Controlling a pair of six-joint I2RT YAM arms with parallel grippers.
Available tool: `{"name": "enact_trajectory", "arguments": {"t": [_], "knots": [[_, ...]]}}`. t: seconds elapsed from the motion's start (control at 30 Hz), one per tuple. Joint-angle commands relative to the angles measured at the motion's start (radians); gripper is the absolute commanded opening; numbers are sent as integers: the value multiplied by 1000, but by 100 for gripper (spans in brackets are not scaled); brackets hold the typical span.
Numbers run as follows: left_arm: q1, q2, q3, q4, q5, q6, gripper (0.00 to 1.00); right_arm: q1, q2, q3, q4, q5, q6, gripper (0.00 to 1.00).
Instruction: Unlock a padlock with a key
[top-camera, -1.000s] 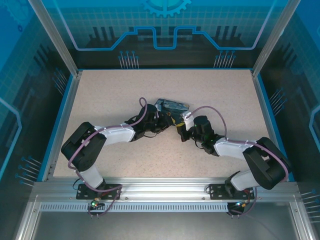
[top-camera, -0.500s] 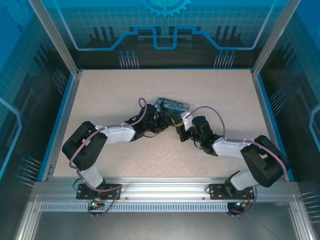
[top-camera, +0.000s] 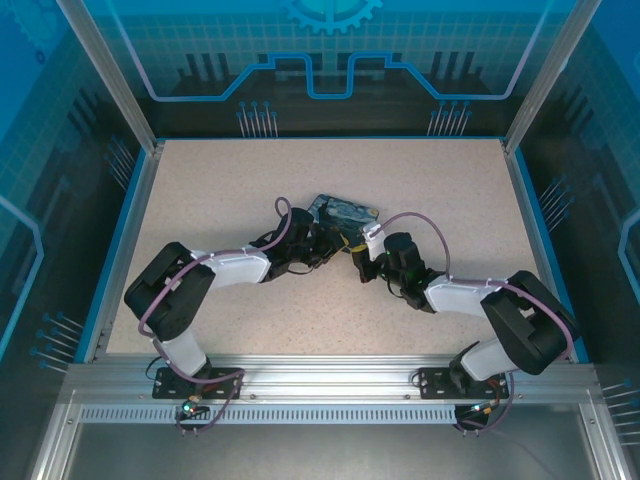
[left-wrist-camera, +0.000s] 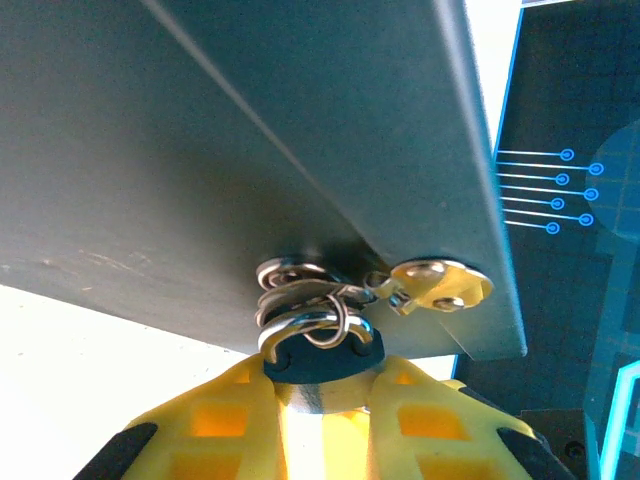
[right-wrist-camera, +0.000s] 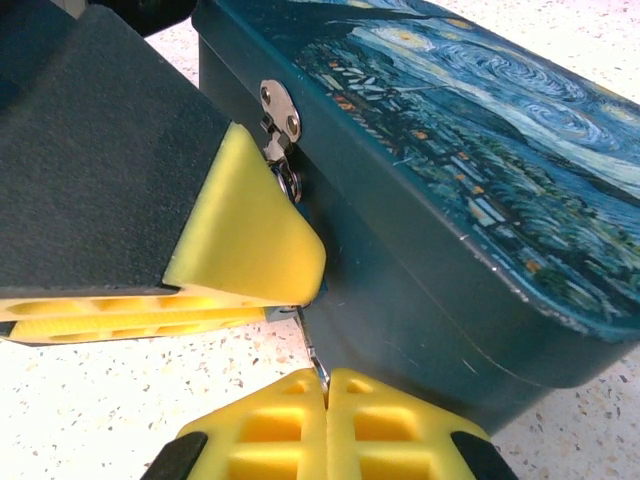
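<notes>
Two tools are clenched: the right tool (right-wrist-camera: 326, 385) on one thin key (right-wrist-camera: 313, 352), the left tool (left-wrist-camera: 322, 388) on one dark ringed piece (left-wrist-camera: 300, 362), just ahead of which sits the hasp (left-wrist-camera: 440, 285) of one tin (right-wrist-camera: 480, 200).

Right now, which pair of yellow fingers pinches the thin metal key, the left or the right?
The right fingers, shut on the thin key beside the tin. The left fingers clamp the padlock at the hasp.

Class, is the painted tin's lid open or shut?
Shut: the lid sits flush on the tin, hasp down over the front wall.
</notes>
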Motion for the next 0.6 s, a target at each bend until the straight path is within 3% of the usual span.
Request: {"name": "enact_trajectory", "arguments": {"t": [0.0,0.57], "knots": [[-24,7,4,-31,105,-19,0,13,-41,7,177,-17,6,0],[-23,-11,1,-7,127,-43,0,14,35,29,181,-55,-6,0]]}}
